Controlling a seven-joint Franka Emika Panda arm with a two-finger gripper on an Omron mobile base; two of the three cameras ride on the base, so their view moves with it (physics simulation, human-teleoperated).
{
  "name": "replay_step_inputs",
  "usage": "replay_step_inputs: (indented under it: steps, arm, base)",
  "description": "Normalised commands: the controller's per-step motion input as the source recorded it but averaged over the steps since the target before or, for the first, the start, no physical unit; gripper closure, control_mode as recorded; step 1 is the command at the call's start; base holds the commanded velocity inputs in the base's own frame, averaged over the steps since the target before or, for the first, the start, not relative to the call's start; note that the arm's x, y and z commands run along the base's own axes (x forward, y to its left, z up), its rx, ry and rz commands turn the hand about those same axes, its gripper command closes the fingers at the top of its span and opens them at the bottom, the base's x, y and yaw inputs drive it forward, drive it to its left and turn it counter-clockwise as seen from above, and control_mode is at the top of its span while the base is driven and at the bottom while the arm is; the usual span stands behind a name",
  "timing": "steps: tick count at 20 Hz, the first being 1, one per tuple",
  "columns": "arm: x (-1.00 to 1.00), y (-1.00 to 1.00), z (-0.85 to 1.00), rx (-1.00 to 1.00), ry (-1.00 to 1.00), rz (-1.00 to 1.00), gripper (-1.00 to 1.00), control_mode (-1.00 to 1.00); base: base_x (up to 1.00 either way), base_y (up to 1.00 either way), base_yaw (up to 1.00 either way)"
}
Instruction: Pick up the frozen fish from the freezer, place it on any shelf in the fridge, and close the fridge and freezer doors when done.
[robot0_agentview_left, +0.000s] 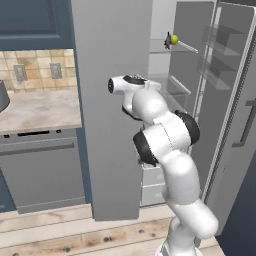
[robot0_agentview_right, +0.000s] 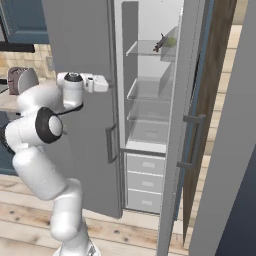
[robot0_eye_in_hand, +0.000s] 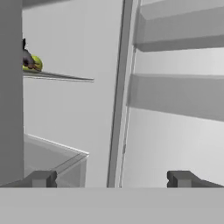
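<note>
The frozen fish (robot0_agentview_left: 167, 41) lies on an upper glass shelf (robot0_agentview_right: 145, 48) inside the open fridge (robot0_agentview_right: 150, 95), near the shelf's right edge and touching a small yellow-green fruit (robot0_agentview_left: 174, 39); in the hand view the same pair sits at the left end of that shelf, the fish half hidden by the grey door edge.

The fridge's left door (robot0_agentview_left: 112, 105) stands nearly shut, a tall grey slab that covers much of the left base view. The right door (robot0_agentview_left: 235, 100) is open, its inner side lined with clear bins (robot0_agentview_left: 220, 35). Below the glass shelves, three white freezer drawers (robot0_agentview_right: 145, 182) are stacked at the foot of the cabinet, all pushed in. To the left, a marble-topped counter (robot0_agentview_left: 40, 110) runs under a tiled wall, a toaster (robot0_agentview_right: 20, 80) resting on it.

The white arm (robot0_agentview_left: 167, 145) rises from the wooden floor (robot0_agentview_left: 75, 235) in front of the fridge, its wrist bent toward the opening between the two doors. The tool (robot0_eye_in_hand: 112, 178) hangs in the air with its fingers (robot0_eye_in_hand: 41, 178) set wide apart and nothing between them, pointed at the fridge interior well below the fish's shelf.
</note>
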Motion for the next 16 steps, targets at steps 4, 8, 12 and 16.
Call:
replay_step_inputs:
  steps: [4,8,12,16]
  arm:
    - [0.47,-0.1,0.0,0.0,0.0,0.0,-1.0,-1.0]
    - [0.24,-0.03,0.0,0.0,0.0,0.0,-1.0,-1.0]
    - [0.17,0.0,0.0,0.0,0.0,0.0,-1.0,-1.0]
    - [0.33,0.0,0.0,0.0,0.0,0.0,-1.0,-1.0]
  base:
    - [0.0,0.0,0.0]
    - [0.0,0.0,0.0]
    - [0.0,0.0,0.0]
    - [0.0,0.0,0.0]
